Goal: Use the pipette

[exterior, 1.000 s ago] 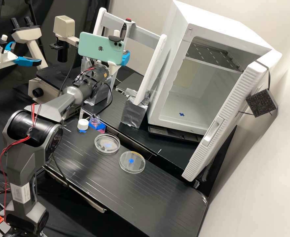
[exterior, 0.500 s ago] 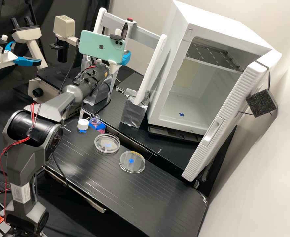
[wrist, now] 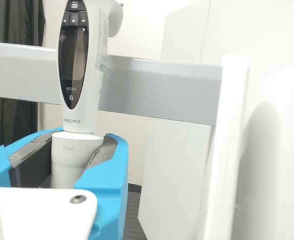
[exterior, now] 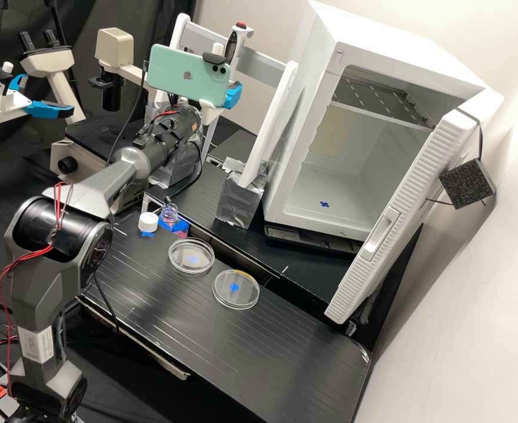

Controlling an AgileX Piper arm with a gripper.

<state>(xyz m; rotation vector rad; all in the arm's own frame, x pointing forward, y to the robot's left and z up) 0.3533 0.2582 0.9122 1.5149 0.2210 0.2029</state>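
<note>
Blue fingers grip the pipette low on its pale body — likely to steady it and leave the buttons free — and there it is, nearly upright, before the grey crossbar.

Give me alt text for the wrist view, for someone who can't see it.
A gripper with two blue fingers holds a white pipette by its lower barrel, in front of a grey crossbar and a white post.
</note>
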